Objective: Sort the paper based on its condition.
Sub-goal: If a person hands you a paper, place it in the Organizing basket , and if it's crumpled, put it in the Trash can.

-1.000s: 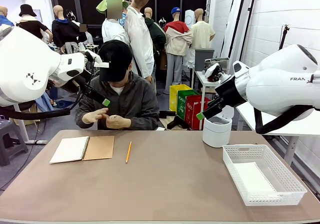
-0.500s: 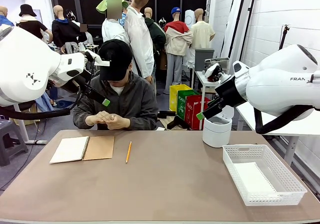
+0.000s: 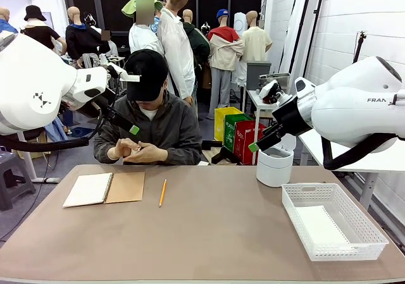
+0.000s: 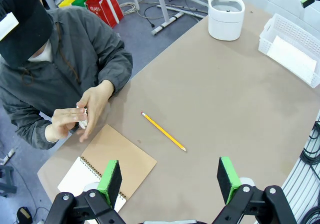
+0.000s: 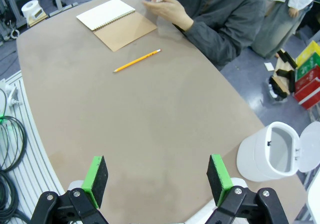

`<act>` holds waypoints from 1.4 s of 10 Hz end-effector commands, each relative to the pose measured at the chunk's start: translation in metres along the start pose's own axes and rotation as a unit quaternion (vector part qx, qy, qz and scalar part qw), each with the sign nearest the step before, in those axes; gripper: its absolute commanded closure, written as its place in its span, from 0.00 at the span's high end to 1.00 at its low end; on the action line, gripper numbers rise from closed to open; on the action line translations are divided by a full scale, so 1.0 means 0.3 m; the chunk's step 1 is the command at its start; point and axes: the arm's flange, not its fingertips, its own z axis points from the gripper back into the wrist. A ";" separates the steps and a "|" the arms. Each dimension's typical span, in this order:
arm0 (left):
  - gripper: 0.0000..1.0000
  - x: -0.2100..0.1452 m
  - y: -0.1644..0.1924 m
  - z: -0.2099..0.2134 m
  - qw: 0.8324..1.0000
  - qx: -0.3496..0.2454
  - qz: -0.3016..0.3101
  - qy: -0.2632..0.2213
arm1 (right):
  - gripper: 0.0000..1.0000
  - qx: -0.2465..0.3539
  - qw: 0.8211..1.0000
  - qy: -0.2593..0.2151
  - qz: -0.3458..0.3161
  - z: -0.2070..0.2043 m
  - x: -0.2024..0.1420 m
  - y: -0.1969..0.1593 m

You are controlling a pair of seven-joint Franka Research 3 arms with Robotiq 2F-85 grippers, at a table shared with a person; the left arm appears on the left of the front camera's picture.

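Paper [image 4: 82,118] is sitting crumpled into a small white wad between the person's hands [image 4: 82,115] at the far edge of the table [image 3: 215,227], while one flat sheet [image 3: 321,226] is lying in the white basket [image 3: 332,219]. Both the left gripper [image 4: 170,176] and the right gripper [image 5: 156,180] are hanging above the table with fingers spread wide, holding nothing

Front camera: low at robot's table edge, facing 12 o'clock across table [image 3: 209,227] toward person. Wrist cameras: high, angled down. All share pencil [image 3: 162,193], notebook [image 3: 104,188].
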 end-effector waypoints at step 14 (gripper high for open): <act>1.00 -0.001 -0.001 0.000 1.000 0.001 0.007 0.001 | 1.00 0.006 1.000 -0.002 -0.002 -0.006 -0.005 -0.004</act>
